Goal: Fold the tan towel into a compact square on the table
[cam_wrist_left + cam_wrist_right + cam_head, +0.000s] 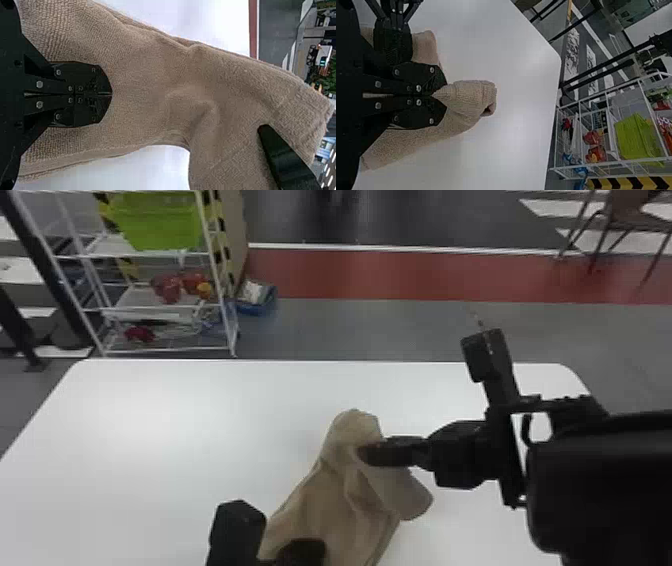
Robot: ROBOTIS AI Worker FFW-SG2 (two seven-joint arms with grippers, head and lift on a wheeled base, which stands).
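Note:
In the head view my right gripper is at the upper part of the tan towel, over the white table. My left gripper is at the bottom edge, over the towel's near part. The right wrist view has the right gripper shut on a gathered piece of the towel; a rounded end of cloth sticks out past the fingertips. In the left wrist view the left gripper has its fingers together against the towel; whether cloth is pinched between them is hidden.
The white table extends left of the towel and beyond it. Behind its far left edge stands a white wire rack with a green bin. The right arm spans the table's right side.

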